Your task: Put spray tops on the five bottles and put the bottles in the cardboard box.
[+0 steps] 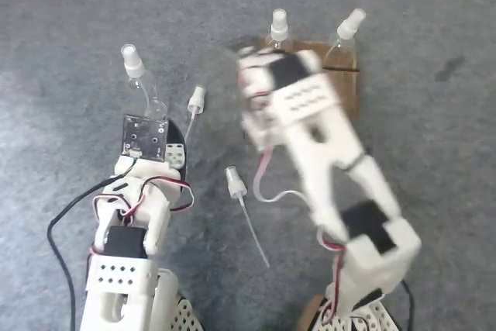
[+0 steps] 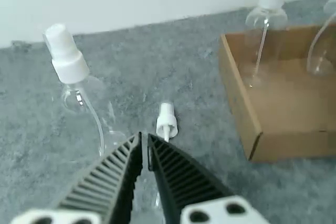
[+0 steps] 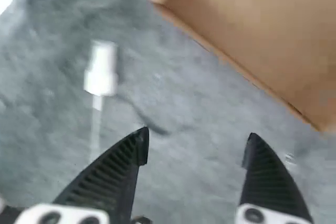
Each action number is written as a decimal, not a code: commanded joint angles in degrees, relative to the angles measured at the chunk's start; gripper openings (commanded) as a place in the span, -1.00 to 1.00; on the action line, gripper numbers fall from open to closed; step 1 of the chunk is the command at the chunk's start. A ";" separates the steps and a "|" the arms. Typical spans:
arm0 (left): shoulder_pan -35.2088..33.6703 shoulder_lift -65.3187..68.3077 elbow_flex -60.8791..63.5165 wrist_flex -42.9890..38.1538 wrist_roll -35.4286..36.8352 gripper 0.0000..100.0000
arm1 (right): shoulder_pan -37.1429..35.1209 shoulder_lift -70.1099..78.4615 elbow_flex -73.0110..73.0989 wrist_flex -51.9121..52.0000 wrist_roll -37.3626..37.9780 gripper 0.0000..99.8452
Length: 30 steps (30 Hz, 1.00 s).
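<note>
Capping step: my left hand (image 2: 144, 142) is shut and empty, above a spray top (image 2: 167, 121) on the table; right hand (image 3: 194, 140) is hanging open; next calls for an uncapped bottle.

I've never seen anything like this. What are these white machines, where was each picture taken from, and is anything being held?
These are two small robot arms on a grey table. One picture looks down from a fixed camera. The other two come from cameras on the arms' wrists, so you see their black fingers. The left gripper is shut and holds nothing, beside a capped bottle. The right gripper is open and holds nothing, above a loose spray top near the cardboard box. A second bottle and a third bottle stand in the box.
</note>
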 commanded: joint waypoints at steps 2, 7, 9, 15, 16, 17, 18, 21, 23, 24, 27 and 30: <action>4.13 0.53 -5.85 6.86 0.35 -0.94 | 10.15 -16.75 12.22 2.51 8.79 -0.46; 10.64 0.53 -10.59 16.00 -1.93 -0.72 | 20.35 -28.09 25.76 2.15 18.55 -0.42; 11.78 1.14 -12.70 19.08 -2.11 -0.70 | 23.60 -29.76 29.98 1.98 24.62 -0.42; 13.36 18.55 -27.21 26.73 -1.85 -0.70 | 34.15 -29.76 37.01 -4.00 37.80 -0.25; 13.36 23.30 -30.73 28.13 -1.58 -0.70 | 35.82 -29.76 37.45 -4.35 40.88 -0.20; 13.36 28.22 -33.89 29.54 -0.35 -0.70 | 37.32 -29.76 37.89 -4.53 43.60 -0.15; 13.10 33.14 -37.05 30.77 2.11 -0.70 | 38.55 -29.76 38.59 -4.88 45.54 -0.13; 13.36 46.68 -45.23 34.11 8.62 -0.69 | 40.04 -29.58 41.23 -7.69 46.24 -0.17; 13.45 54.24 -49.45 34.90 12.04 -0.69 | 39.87 -28.35 43.96 -11.21 46.15 -0.19; 13.01 57.41 -51.03 34.99 13.71 -0.67 | 39.78 -27.21 45.01 -12.70 46.15 -0.20; 13.10 63.56 -53.32 34.90 16.70 -0.59 | 40.22 -22.64 45.98 -16.13 46.07 -0.20; 14.24 66.02 -53.23 33.14 18.99 -0.57 | 41.10 -17.89 45.63 -20.18 46.07 -0.20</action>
